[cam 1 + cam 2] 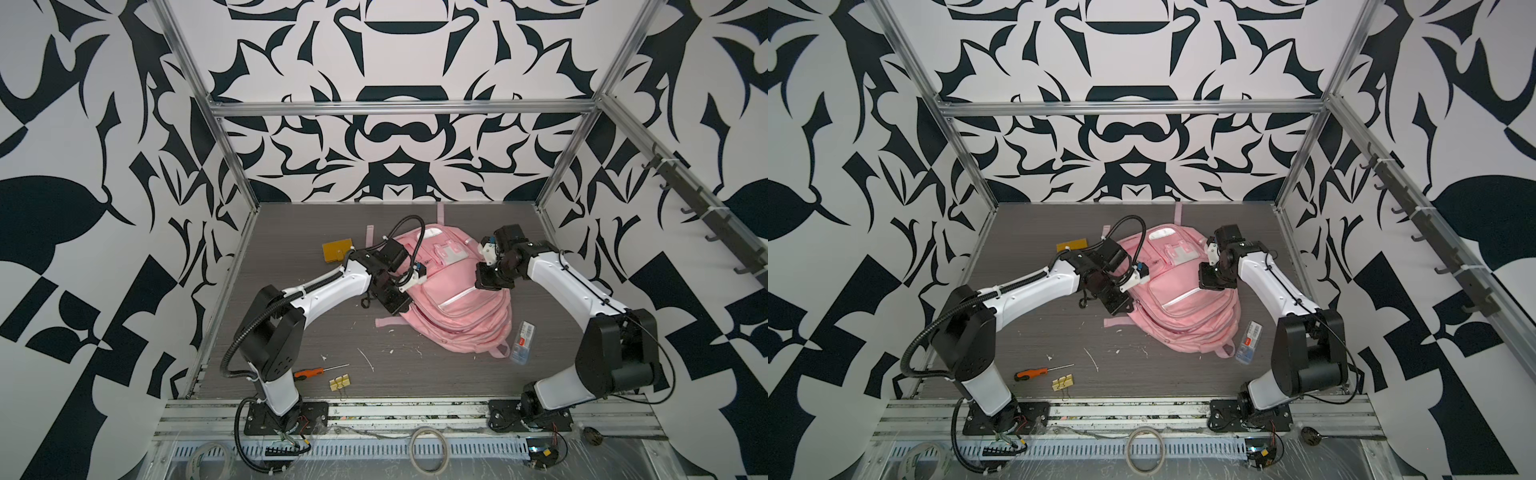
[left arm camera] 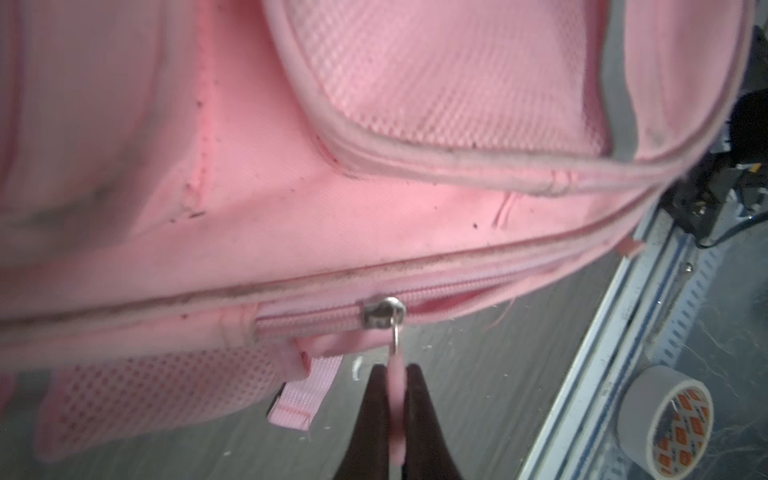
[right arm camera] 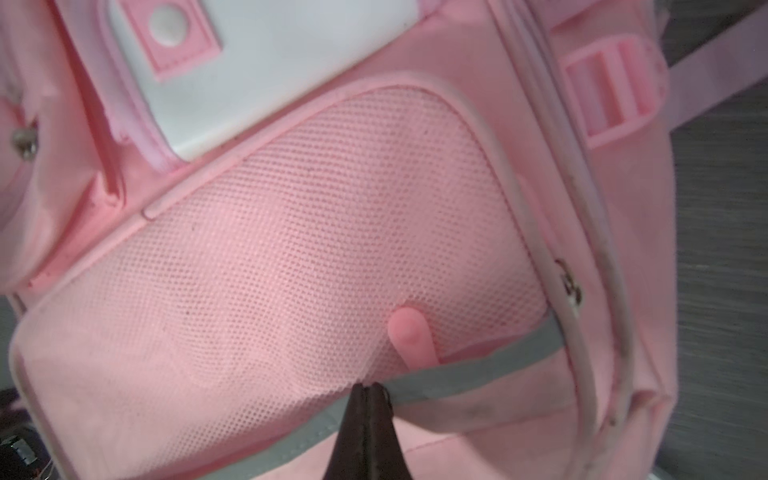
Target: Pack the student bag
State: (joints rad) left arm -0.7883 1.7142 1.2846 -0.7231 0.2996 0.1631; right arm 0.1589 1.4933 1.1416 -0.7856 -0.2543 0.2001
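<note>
The student bag (image 1: 453, 299) is seen lying flat on the grey table (image 1: 291, 332), around its middle and toward the back, between the two arms in both top views. The left gripper (image 2: 395, 369) is set at the bag's left side. Its jaws are clamped on the pink zip pull (image 2: 395, 399), which hangs from a metal slider (image 2: 384, 311); the zip is shut on one side of the slider and gapes on the other. The right gripper (image 3: 368, 388) is placed at the bag's right side, with its tips pressed together at the edge of a grey stripe (image 3: 478, 368) bordering a mesh pocket (image 3: 311, 249). Whether fabric is caught between them cannot be told. The bag is made of soft pink fabric, soiled along its pale piping. Several zipped pockets are seen on it, with pale reflective bands across the front, a white patch (image 3: 270, 62) beside the mesh pocket, and pink straps trailing onto the table.
</note>
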